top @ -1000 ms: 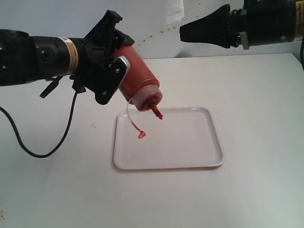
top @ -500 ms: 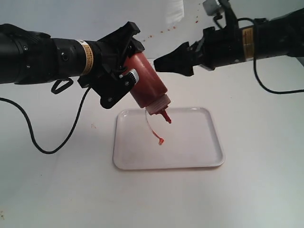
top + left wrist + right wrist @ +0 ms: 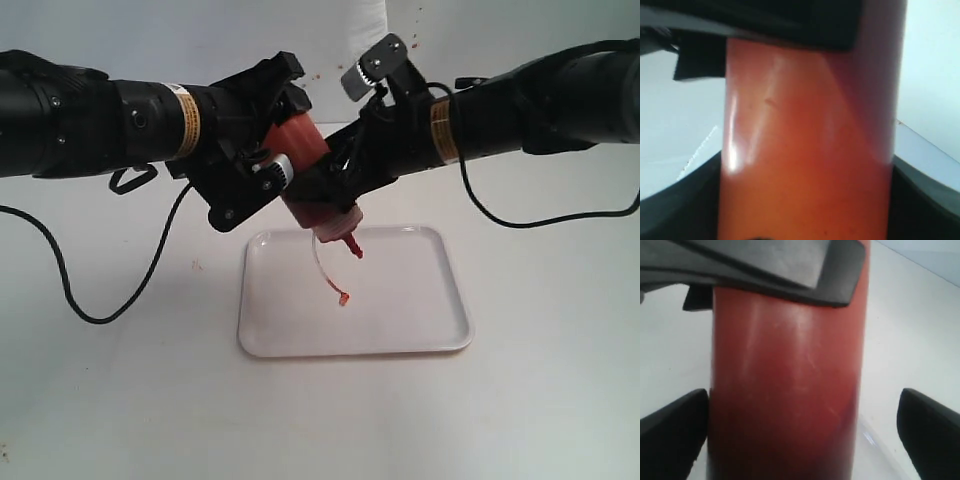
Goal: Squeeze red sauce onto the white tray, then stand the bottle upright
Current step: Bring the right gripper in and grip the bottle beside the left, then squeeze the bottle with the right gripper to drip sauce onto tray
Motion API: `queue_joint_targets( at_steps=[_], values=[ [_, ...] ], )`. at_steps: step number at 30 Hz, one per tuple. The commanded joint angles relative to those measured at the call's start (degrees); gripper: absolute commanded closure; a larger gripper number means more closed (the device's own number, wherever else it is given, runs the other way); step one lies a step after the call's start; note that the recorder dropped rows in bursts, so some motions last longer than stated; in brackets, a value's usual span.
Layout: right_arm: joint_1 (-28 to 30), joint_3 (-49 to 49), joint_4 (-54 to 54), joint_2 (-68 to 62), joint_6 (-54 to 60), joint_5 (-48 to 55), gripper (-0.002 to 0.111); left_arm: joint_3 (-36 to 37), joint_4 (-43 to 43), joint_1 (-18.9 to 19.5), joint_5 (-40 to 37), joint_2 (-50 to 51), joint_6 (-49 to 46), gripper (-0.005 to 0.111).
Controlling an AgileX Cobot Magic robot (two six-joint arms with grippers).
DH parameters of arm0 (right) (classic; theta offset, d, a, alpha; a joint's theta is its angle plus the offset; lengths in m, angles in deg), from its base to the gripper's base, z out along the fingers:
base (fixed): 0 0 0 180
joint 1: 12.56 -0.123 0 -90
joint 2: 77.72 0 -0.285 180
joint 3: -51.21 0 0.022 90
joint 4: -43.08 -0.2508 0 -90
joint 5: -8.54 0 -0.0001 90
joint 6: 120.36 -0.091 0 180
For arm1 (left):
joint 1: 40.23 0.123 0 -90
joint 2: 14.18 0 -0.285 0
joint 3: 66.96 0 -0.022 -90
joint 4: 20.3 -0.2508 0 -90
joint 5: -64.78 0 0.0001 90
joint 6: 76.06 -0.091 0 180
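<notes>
A plain white table (image 3: 540,400) fills the lower part of the exterior view and meets a pale wall (image 3: 150,30) behind it. A few small reddish-brown specks (image 3: 318,74) dot the wall near the middle. A brighter white patch (image 3: 365,25) sits at the wall's top edge. 1 small dark mark (image 3: 197,264) lies on the table left of centre, and 1 dark spot (image 3: 3,455) shows at its lower left edge

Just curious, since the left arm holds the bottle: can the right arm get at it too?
Probably yes. The right gripper is open with a finger either side of the bottle, on the bare stretch below the left gripper.
</notes>
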Motion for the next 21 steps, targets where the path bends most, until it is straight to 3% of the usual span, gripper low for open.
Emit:
queue_joint_targets(
  at_steps=[1,4,9,18,21],
  values=[
    [-3.38,-0.48,-0.21,-0.11,1.91,11.84,0.029,-0.78,1.08,-2.10,2.10,-0.75,-0.16,0.107],
    [-4.52,-0.48,-0.21,-0.11,2.15,12.51,0.051,-0.78,1.08,-2.74,2.21,-0.75,-0.16,0.107],
    [-4.76,-0.48,-0.21,-0.11,4.32,13.37,0.108,-0.78,1.08,-2.74,1.16,-0.75,-0.16,0.107],
    [-4.76,-0.48,-0.21,-0.11,4.16,13.16,0.108,-0.78,1.08,-2.74,0.91,-0.75,-0.91,0.107],
    [-4.76,-0.48,-0.21,-0.11,4.16,13.16,0.098,-0.78,1.08,-2.74,0.91,-0.75,-1.62,0.107]
  ],
)
